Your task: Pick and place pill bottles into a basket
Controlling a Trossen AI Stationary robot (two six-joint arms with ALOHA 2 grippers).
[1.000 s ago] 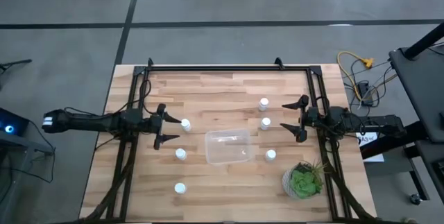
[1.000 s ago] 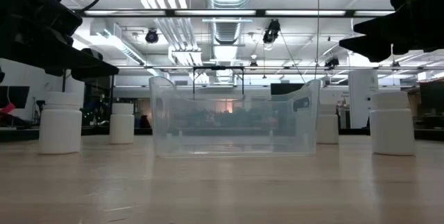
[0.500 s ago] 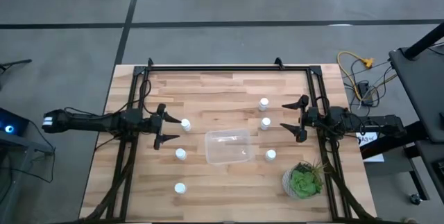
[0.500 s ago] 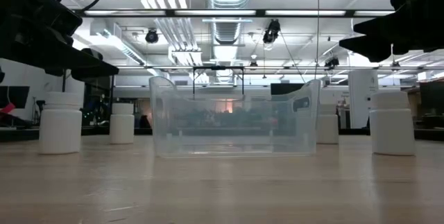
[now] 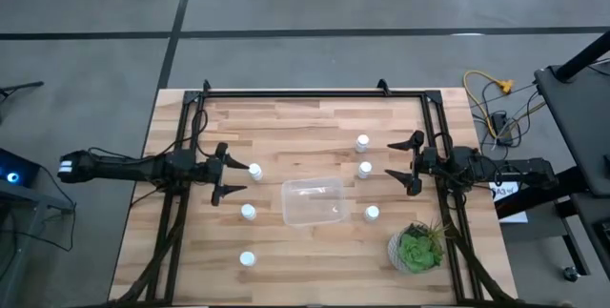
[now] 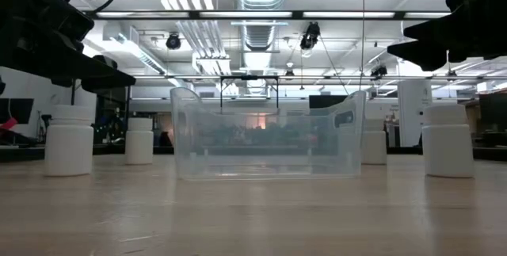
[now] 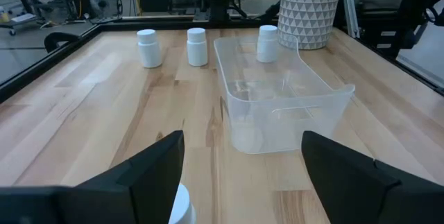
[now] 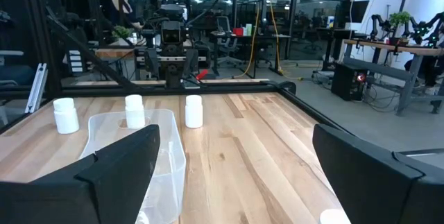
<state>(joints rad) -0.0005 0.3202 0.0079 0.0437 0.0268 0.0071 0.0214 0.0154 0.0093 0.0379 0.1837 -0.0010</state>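
The clear basket (image 5: 313, 201) stands on its base mid-table; it also shows in the low view (image 6: 269, 133). Six white pill bottles stand upright around it: three to its left (image 5: 255, 170) (image 5: 248, 212) (image 5: 247, 259) and three to its right (image 5: 362, 142) (image 5: 364, 169) (image 5: 372, 214). My left gripper (image 5: 233, 171) is open and empty, above the table, with the nearest left bottle just ahead of its fingertips; that bottle's cap (image 7: 182, 207) shows low between the fingers. My right gripper (image 5: 400, 161) is open and empty, right of the right-hand bottles.
A green plant in a patterned pot (image 5: 416, 248) stands at the near right, close to one bottle. A black frame (image 5: 315, 93) runs along the table's far edge and both sides. Bare wood lies on the far half and along the near edge.
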